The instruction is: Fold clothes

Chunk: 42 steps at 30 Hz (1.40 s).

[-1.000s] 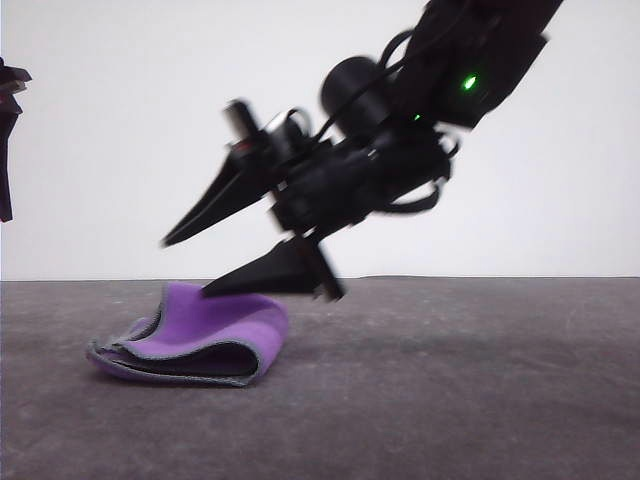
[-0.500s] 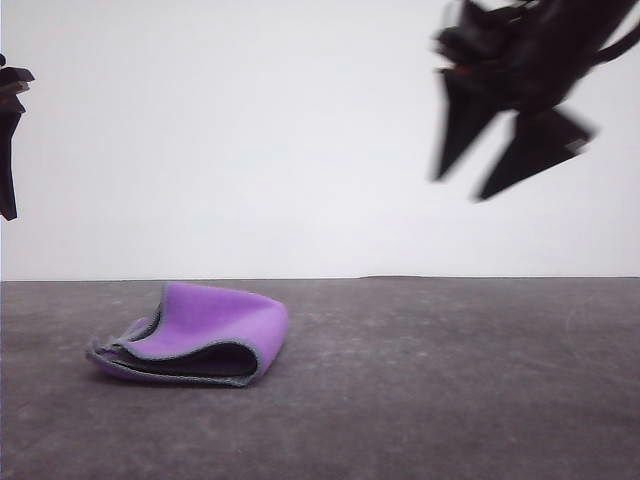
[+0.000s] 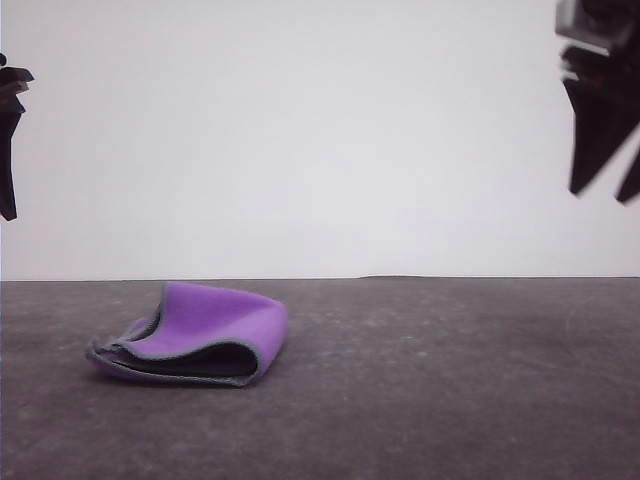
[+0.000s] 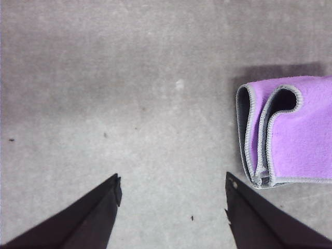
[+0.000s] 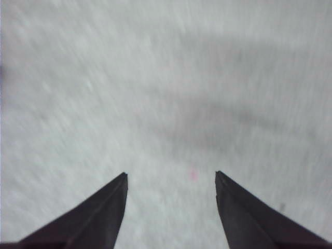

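The clothes (image 3: 200,340) are one small cloth lying folded on the grey table, left of centre in the front view, purple face outward with dark grey inside and light grey edging. In the left wrist view the clothes (image 4: 295,135) show their layered folded edge off to one side of my left gripper (image 4: 171,189), which is open and holds nothing above bare table. Part of my left gripper (image 3: 8,140) hangs high at the left edge of the front view. My right gripper (image 3: 605,190) is raised at the far right, well away from the cloth. In its wrist view the right gripper (image 5: 171,176) is open and empty.
The grey table (image 3: 450,380) stretches bare to the right of the cloth and in front of it. A plain white wall (image 3: 300,140) stands behind the table's far edge.
My right gripper has left the cloth, rising and swinging from just above it to the far upper right. The cloth lies folded and has not moved. The left arm is unchanged.
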### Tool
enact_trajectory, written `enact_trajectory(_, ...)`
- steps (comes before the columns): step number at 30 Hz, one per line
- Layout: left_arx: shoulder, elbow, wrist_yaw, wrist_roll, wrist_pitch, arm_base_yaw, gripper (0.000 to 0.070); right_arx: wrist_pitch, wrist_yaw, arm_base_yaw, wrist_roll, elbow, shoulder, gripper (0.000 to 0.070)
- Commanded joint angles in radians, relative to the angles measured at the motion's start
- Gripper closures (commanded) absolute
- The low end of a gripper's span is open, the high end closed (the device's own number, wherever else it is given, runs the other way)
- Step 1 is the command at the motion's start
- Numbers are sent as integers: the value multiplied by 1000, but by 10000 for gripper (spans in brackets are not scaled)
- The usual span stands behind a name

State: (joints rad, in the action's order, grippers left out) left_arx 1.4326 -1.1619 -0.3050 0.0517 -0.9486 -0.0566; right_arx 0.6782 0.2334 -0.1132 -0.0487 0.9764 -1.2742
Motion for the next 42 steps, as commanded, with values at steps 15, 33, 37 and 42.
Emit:
enact_trajectory(15, 8, -11, -3, 18, -11, -2, 696, -58, 2, 11, -15, -66, -4, 696)
enact_trajectory(33, 8, -11, -3, -27, 6, -2, 692, -77, 1, 11, -4, -66, -4, 697)
enact_trajectory(37, 7, -11, -1, -18, 10, -2, 691, -78, 2, 11, -4, -66, -4, 697)
enact_trajectory(42, -55, 29, 7, 85, 61, -3, 690, -80, 1, 11, -4, -66, -4, 697)
